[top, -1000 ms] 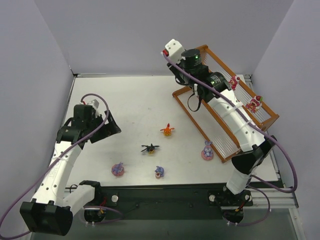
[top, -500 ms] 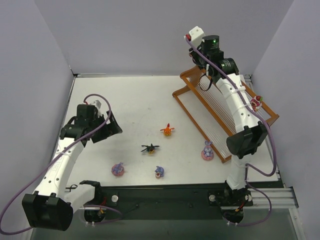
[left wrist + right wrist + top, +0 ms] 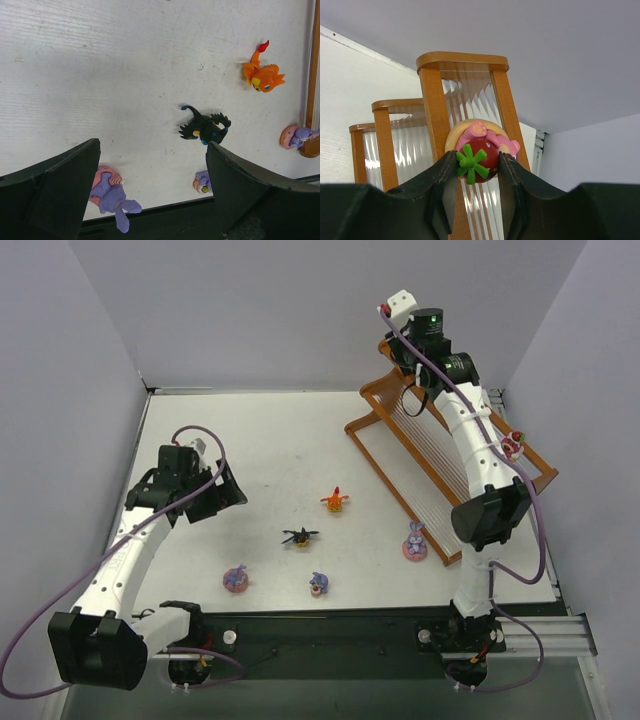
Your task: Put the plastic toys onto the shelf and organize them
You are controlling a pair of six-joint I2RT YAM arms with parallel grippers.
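Note:
The shelf (image 3: 395, 490) is an orange-brown stepped rack at the back right. My right gripper (image 3: 393, 348) hangs above its far left end, shut on a pink bear toy with a red strawberry (image 3: 479, 150); in the right wrist view (image 3: 477, 160) the shelf's posts (image 3: 462, 62) stand just behind it. Another pink-red toy (image 3: 512, 445) sits on the shelf's right end. On the table lie an orange toy (image 3: 335, 500), a black winged toy (image 3: 299, 536) and three purple toys (image 3: 236, 579), (image 3: 319, 585), (image 3: 414, 541). My left gripper (image 3: 232, 492) hovers open left of them, and through its fingers (image 3: 152, 145) the black toy (image 3: 205, 129) shows.
White walls close in the table on the left, back and right. A black rail with the arm bases runs along the near edge (image 3: 330, 625). The purple bunny toy (image 3: 297, 136) stands right against the shelf's front rail (image 3: 314, 75).
My right arm has swung to the right at the shelf's far left end, the bear toy still held. The left arm has edged slightly right.

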